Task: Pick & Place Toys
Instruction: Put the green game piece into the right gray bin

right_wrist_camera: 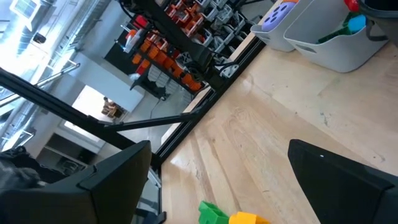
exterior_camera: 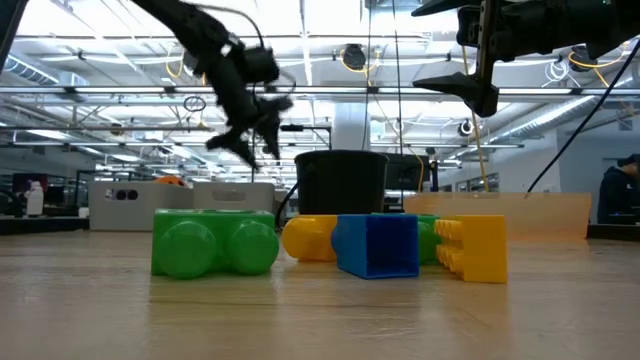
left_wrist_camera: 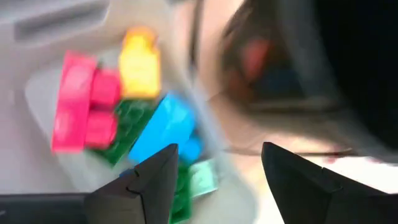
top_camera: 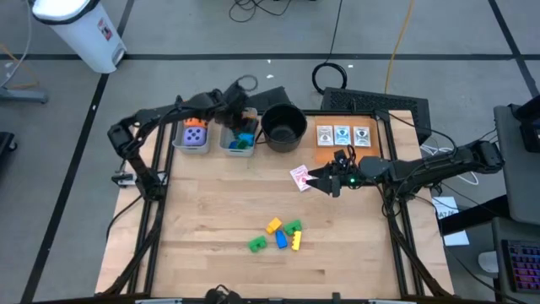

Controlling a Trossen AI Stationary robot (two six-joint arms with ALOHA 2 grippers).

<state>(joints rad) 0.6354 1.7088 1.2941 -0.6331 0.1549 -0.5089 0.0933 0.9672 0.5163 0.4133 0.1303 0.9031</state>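
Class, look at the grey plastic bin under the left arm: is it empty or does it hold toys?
It holds toys: the grey plastic bin contains pink, yellow, blue and green plastic blocks.

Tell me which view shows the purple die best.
High view: the purple die sits in plain sight from above, in the left grey bin. The right wrist view catches only its top over the rim. The low and left wrist views don't show it.

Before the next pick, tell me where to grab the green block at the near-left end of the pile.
Grip the green block across its narrow width, coming straight down from above. It lies flat on the table with its left end free; the blue block sits close on its right, so probably close the claw fingers over its long sides rather than its ends.
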